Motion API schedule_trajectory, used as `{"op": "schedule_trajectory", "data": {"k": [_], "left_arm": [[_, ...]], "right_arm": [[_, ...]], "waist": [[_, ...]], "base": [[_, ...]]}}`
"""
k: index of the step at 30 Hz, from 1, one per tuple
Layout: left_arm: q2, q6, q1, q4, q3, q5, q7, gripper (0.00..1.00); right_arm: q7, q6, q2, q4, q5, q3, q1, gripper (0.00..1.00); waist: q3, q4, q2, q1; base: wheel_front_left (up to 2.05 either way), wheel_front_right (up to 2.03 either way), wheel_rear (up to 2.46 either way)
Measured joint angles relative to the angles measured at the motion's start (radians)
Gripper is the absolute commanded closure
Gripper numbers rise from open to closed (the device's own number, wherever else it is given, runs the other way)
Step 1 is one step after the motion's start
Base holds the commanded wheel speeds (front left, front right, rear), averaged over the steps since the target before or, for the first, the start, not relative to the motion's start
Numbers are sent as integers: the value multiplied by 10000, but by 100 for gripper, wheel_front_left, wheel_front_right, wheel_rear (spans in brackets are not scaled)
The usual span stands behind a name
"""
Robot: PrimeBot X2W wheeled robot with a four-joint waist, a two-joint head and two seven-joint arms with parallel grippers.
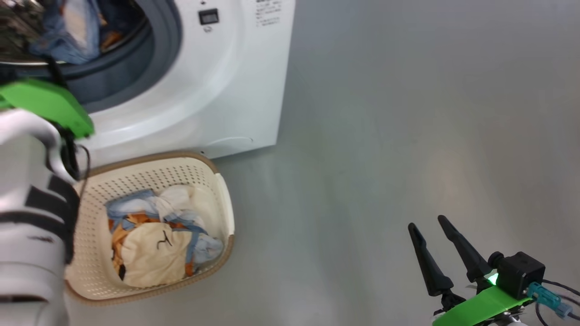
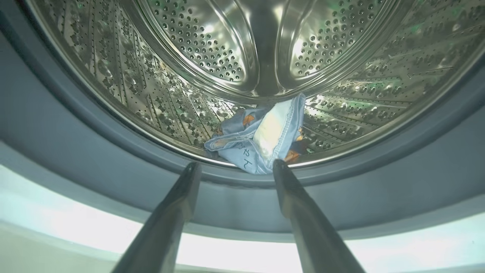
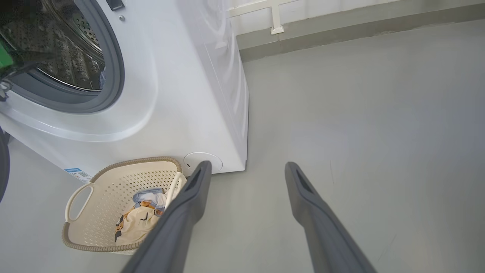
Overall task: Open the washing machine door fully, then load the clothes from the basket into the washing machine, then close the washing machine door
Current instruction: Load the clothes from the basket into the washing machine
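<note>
One garment [image 2: 261, 140] lies inside the drum [image 2: 212, 49] of the washing machine [image 1: 217, 81], right at the front lip and touching the grey seal [image 2: 75, 151]. The left claw [image 2: 237, 165] hovers at the open mouth with its two fingers spread wide and nothing between them, the tips just before the cloth. The right claw [image 1: 427, 222] hangs over the bare floor [image 1: 385, 136], well apart from the machine, also spread and empty. The other clothes [image 1: 158, 235] sit in the basket [image 1: 154, 156], which stands on the floor just beside the machine's front.

I judge that the loading is partly done. To do this step well, the left arm should draw straight back out of the mouth, so that the fingers do not scrape the rubber. The garment lies so near the edge that the door could pinch it later, so a small push deeper would be wise. For the next piece, the claw should come from above onto the highest fold and close deep, because soft cloth slips easily.

The drum is shiny steel, full of small holes, with smooth raised ribs. The seal is matt rubber. The basket is cream plastic with perforated walls and a brown rim like woven rope. The clothes are crumpled, light blue with orange prints, and cream white.
</note>
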Motion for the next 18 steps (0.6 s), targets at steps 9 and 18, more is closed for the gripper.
{"op": "schedule_trajectory", "data": {"k": [9,18], "left_arm": [[-407,-276,1422,-1103,36,-61,-17,0],[-788,-464,2847,-2546,-21,117,-46,0]], "right_arm": [[0,0,-6,104,-4,-128,31,0],[0,0,12,140,-6,-430,35,0]], "waist": [[-754,514,0,0],[-1247,928,0,0]], "base": [[0,0,0],[0,0,0]]}}
